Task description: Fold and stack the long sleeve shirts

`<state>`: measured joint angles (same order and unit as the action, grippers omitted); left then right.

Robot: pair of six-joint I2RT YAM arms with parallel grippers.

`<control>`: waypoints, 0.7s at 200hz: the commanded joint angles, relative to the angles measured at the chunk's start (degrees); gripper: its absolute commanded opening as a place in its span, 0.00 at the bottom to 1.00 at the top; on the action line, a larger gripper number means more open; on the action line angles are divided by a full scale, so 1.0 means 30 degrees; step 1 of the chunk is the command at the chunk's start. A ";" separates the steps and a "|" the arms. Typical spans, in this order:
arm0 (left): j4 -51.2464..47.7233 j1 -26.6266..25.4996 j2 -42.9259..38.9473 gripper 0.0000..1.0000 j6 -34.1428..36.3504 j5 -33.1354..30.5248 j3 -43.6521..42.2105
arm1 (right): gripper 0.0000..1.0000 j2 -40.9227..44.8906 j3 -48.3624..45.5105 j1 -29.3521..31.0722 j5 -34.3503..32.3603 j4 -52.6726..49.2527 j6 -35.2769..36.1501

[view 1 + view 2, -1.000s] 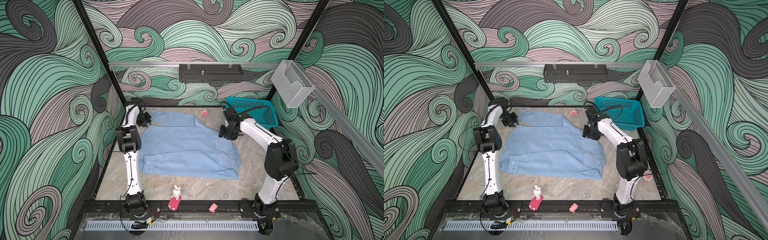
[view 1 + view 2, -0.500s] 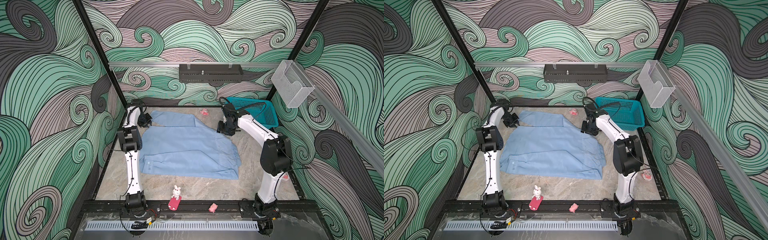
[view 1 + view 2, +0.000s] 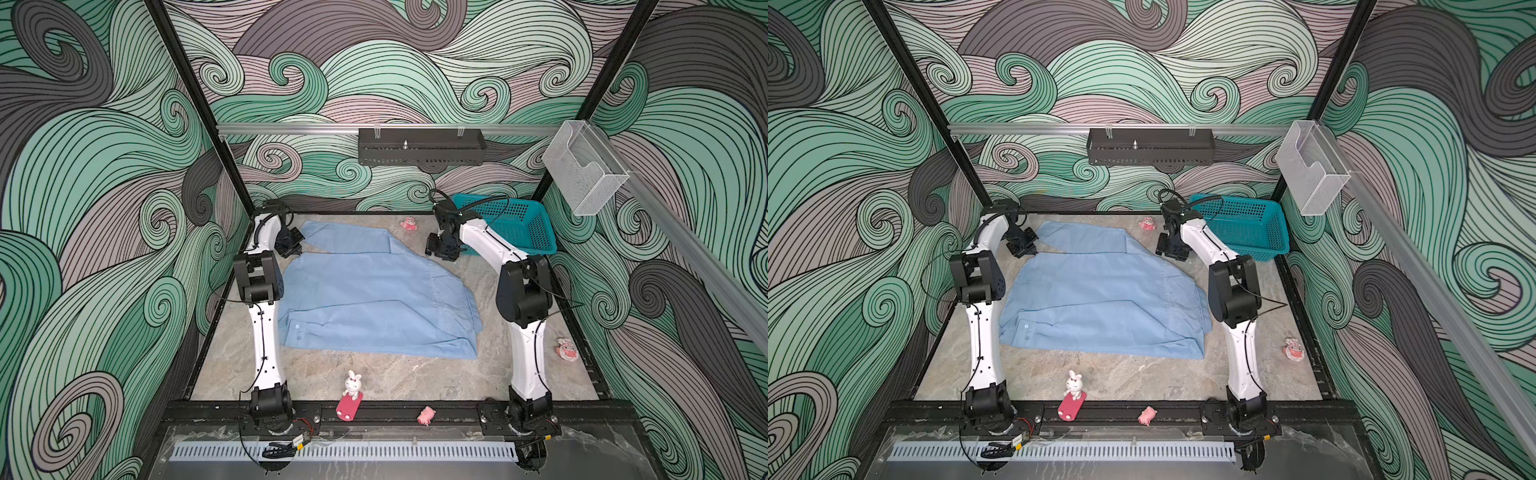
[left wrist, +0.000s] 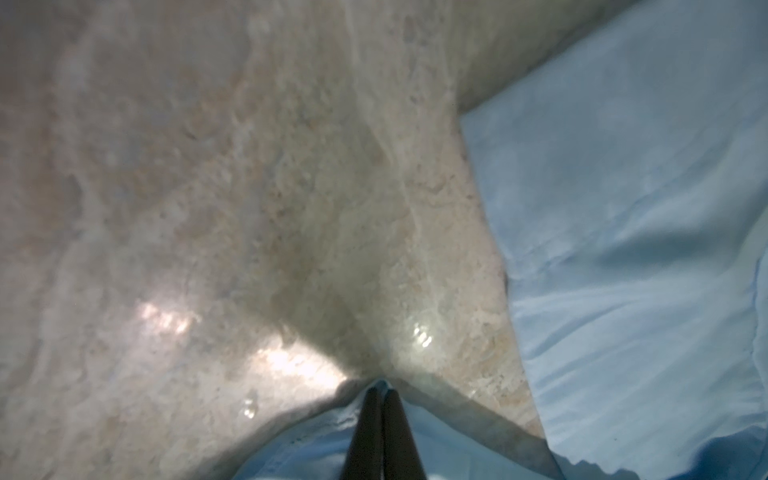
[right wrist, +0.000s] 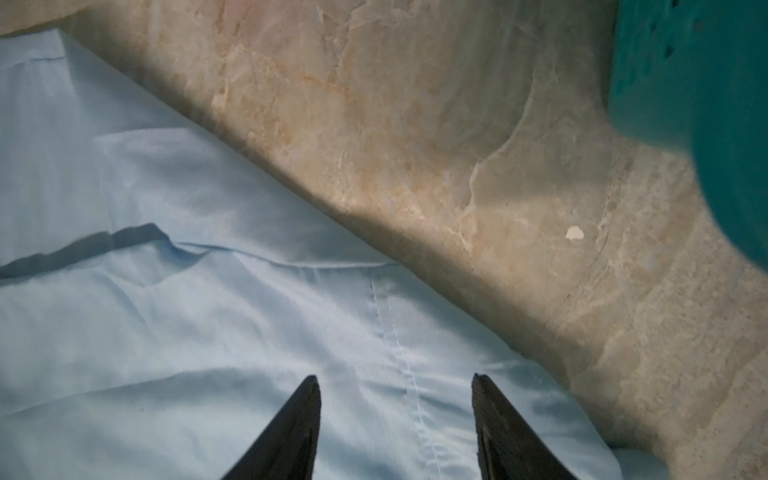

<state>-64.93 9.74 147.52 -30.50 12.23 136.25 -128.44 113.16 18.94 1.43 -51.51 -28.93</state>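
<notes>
A light blue long sleeve shirt [image 3: 374, 303] [image 3: 1100, 303] lies spread flat on the marble table, with one sleeve folded across its far end. At the shirt's far left corner my left gripper [image 3: 293, 249] [image 3: 1027, 249] sits low. In the left wrist view the left gripper [image 4: 381, 388] is shut, pinching a peak of shirt cloth [image 4: 623, 249] at its tips. My right gripper [image 3: 440, 251] [image 3: 1171, 251] hovers over the shirt's far right edge. In the right wrist view the right gripper [image 5: 395, 378] is open above a stitched seam of the shirt [image 5: 166, 332], holding nothing.
A teal basket [image 3: 515, 224] [image 5: 706, 83] stands at the back right, close behind the right arm. Small toys lie around: a pink one [image 3: 409, 224] at the back, a bunny on a red block [image 3: 352, 386] and a pink pig [image 3: 427, 415] in front, and a round one [image 3: 567, 349] at the right.
My left gripper has closed on the shirt's far left corner. The right gripper has shifted a little toward the back along the shirt's edge.
</notes>
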 commanded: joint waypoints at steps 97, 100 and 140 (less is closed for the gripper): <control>-0.1708 0.0563 -0.0659 0.00 0.0777 0.1523 -0.0269 | 0.60 -0.7320 0.9488 0.0223 0.3532 -0.0557 0.2581; -0.1708 0.0563 -0.0659 0.00 0.0790 0.1542 -0.0291 | 0.60 -0.7471 0.9737 0.0275 0.3616 -0.0527 0.2622; -0.1627 0.0563 -0.0592 0.00 0.0667 0.1951 -0.0298 | 0.62 -0.9434 1.2441 0.0897 0.4423 -0.0240 0.2835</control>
<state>-67.55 11.20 146.74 -28.93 16.62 135.20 -153.88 146.19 20.25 11.86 -52.58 -21.87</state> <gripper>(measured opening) 0.048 0.612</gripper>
